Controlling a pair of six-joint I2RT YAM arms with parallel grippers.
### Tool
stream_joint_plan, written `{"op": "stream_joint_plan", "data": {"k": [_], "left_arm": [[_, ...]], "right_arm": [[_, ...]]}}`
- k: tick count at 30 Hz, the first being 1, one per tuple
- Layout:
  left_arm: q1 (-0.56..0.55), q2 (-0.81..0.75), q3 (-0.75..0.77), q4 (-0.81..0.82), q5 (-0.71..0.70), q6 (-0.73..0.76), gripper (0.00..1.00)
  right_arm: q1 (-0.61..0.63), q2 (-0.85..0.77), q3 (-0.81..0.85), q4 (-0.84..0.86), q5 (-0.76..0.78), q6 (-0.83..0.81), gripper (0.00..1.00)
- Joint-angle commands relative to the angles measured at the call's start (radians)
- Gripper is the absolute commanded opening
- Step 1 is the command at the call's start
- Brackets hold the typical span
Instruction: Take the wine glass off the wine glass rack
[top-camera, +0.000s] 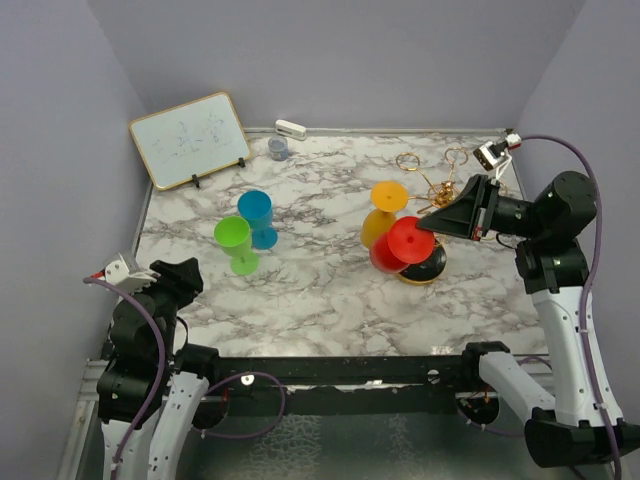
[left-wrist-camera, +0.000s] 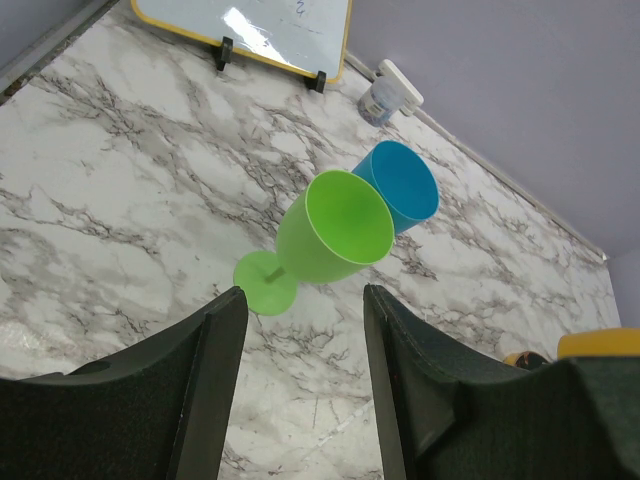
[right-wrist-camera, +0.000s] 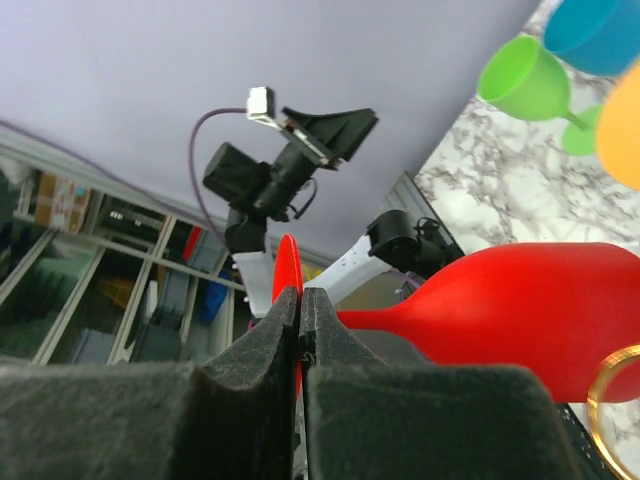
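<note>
Top external view has my right gripper (top-camera: 437, 222) reaching in from the right over the gold wire rack with looped arms (top-camera: 432, 190), which stands on a round black base at the right of the marble-patterned table (top-camera: 320, 300). Its jaws are squeezed together on the thin rim of the round foot of a red plastic wine glass (top-camera: 398, 248). The right wrist view shows that red disc nipped between my dark pads (right-wrist-camera: 250, 360). The red glass is upside down, stem roughly upright, with the foot uppermost and the bowl pointing down, just above the black base. A gold loop crosses in front of its bowl, and I cannot tell whether the glass hangs on the rack or is free of it.

Just beside it an orange plastic wine glass (top-camera: 380, 215) hangs on the rack, foot uppermost and bowl down.

My left gripper (left-wrist-camera: 305, 300) hovers at the near left with its fingers spread apart, holding nothing. Beyond them a lime-green plastic wine glass (left-wrist-camera: 330, 230) and a blue plastic wine glass (left-wrist-camera: 400, 180) stand upright close together, their bowls showing only bare plastic inside. What the small jar (top-camera: 278, 148) at the back edge holds, I cannot tell.
</note>
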Motion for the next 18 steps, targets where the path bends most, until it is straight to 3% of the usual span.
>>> {"op": "stream_joint_plan", "data": {"k": [1, 7, 12, 15, 18], "left_arm": [[-0.001, 0.005, -0.006, 0.023, 0.000, 0.006, 0.53], [-0.001, 0.010, -0.006, 0.022, 0.002, 0.006, 0.53], [-0.001, 0.017, -0.006, 0.023, 0.007, 0.008, 0.53], [-0.001, 0.022, -0.006, 0.024, 0.010, 0.008, 0.53], [-0.001, 0.022, -0.006, 0.025, 0.010, 0.009, 0.53]], "right_arm": [[0.033, 0.038, 0.147, 0.322, -0.091, 0.189, 0.01], [0.039, 0.163, 0.426, 0.501, -0.074, 0.223, 0.01], [0.040, 0.264, 0.594, 0.410, 0.031, -0.102, 0.01], [0.054, 0.340, 0.624, 0.404, 0.054, -0.199, 0.01], [0.153, 0.438, 0.700, 0.288, 0.116, -0.367, 0.01]]}}
